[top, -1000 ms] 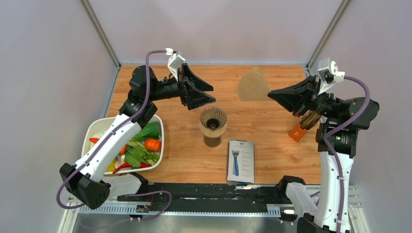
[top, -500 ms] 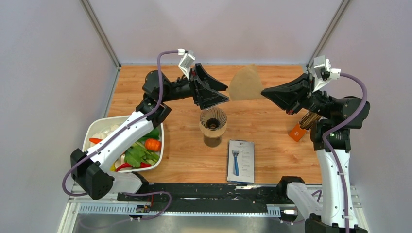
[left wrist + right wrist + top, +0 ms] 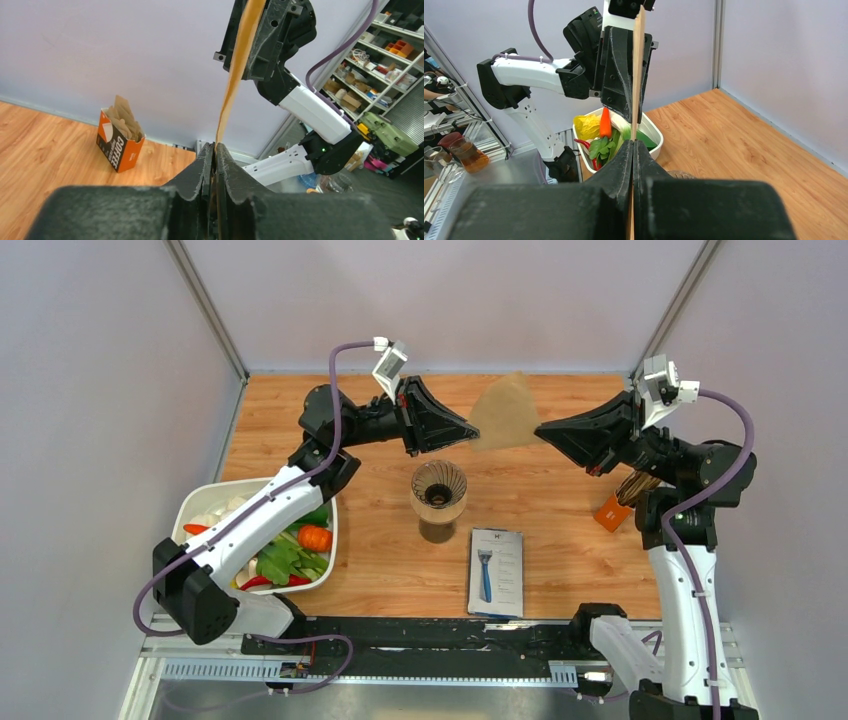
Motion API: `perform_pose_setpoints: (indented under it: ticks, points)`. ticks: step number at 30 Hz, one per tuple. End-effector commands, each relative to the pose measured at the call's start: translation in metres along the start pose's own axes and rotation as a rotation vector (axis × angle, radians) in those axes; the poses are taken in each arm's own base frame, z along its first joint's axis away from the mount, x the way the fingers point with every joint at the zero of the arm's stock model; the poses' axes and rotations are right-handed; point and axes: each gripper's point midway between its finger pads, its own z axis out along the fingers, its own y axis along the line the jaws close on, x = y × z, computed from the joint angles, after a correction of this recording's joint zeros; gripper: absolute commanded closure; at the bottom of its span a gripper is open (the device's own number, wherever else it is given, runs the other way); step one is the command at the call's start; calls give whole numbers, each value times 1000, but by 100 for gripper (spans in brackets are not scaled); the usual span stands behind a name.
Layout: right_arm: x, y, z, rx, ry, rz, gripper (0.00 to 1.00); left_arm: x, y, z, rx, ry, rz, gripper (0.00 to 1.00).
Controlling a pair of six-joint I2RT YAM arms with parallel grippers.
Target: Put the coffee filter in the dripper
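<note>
I judge the coffee filter (image 3: 503, 412) feather-light, limp and easy to crease or tear, so its edges are the place to hold it. My left claw (image 3: 470, 432) is pressed together on its left edge and my right claw (image 3: 541, 430) on its right. It hangs in the air between the 2, toward the counter's (image 3: 570, 530) far edge, beyond the dripper (image 3: 438, 485). It is a flat, light-tan paper fan.

In both wrist views the coffee filter (image 3: 235, 75) shows only edge-on and in the left one it runs off the top edge. The right gripper (image 3: 633, 144) hides all but a sliver of the dripper (image 3: 680, 174) behind its own body. Seen from above, the left arm (image 3: 245, 530) covers part of the vegetable tub (image 3: 333, 535).
</note>
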Motion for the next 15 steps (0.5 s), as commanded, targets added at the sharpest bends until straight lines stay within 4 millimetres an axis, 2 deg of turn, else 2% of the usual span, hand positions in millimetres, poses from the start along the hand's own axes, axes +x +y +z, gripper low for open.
perform_pose_setpoints:
  ticks: [1, 3, 4, 5, 6, 7, 8, 9, 10, 11, 12, 13, 14, 15]
  points:
    - [-7, 12, 1, -22, -24, -47, 100, -16, -20, 3, 57, 0, 87, 97]
    - [-6, 11, 1, -18, -22, -39, 98, -15, -22, 2, 57, 7, 97, 100]
    - [-5, 10, 1, -8, -18, -29, 80, -18, -26, 1, 68, 13, 132, 100]
    - [-4, 8, 1, 3, -6, -17, 51, -13, -24, -1, 54, 42, 132, 100]
    - [-3, 8, 0, 6, 13, -11, 29, -18, -26, -2, 54, 50, 236, 100]
    - [-2, 8, 0, 8, 36, -8, 13, -11, -24, -8, 20, 95, 238, 100]
    - [-2, 9, 0, 9, 56, -5, 2, -17, -21, -10, 1, 103, 382, 100]
    - [-4, 11, -1, 5, 74, -15, 0, -8, -20, -19, -32, 158, 396, 100]
    - [-3, 12, -2, -1, 91, -3, 0, -12, -14, -23, -42, 178, 582, 100]
    - [-2, 13, -3, -7, 103, 11, 0, -3, -15, -34, -63, 231, 622, 100]
    - [-2, 14, -4, -12, 111, 23, 0, -7, -5, -41, -92, 257, 803, 100]
    - [0, 15, -4, -20, 120, 36, 0, -5, -9, -52, -106, 285, 870, 100]
    - [1, 16, -4, -29, 128, 45, 0, 3, 4, -62, -117, 346, 1035, 100]
    - [2, 15, -4, -33, 133, 49, 0, -1, -5, -70, -116, 346, 1150, 100]
